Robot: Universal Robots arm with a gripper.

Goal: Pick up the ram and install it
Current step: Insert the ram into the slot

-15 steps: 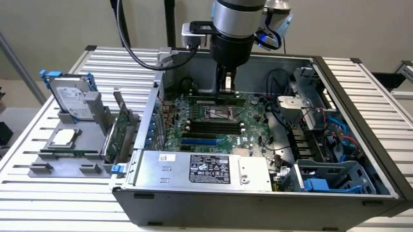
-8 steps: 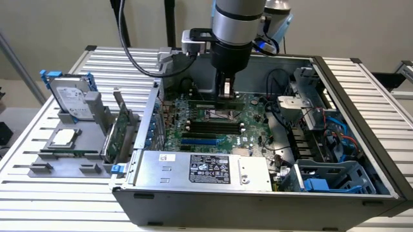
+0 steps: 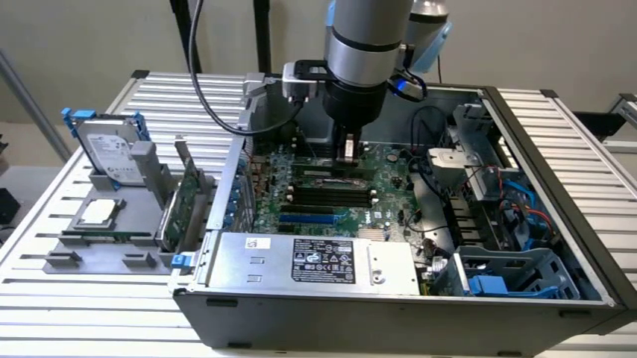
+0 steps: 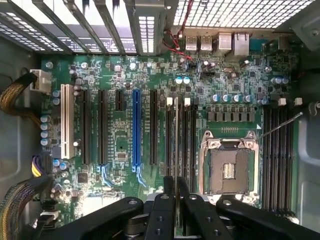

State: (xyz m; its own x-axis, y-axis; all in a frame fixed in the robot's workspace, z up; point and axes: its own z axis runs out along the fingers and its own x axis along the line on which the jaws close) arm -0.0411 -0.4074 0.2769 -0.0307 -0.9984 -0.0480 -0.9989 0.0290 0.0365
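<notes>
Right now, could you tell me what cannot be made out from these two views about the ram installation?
- Exterior view: the gripper blocks part of the ram.
- Wrist view: the ram is seen edge-on, so its chips are hidden, and whether it is seated in the slot is unclear.
- Wrist view: the gripper is cut off by the picture's edge.

From my station the computer case (image 3: 398, 313) reads as matt grey sheet metal, on a table (image 3: 60, 313) of ribbed, pale metal slats. The motherboard (image 4: 120, 135) is glossy green laminate with black and blue plastic slots. The gripper (image 4: 176, 200) fingers (image 4: 162, 212) look like matt black plastic, I think.
</notes>
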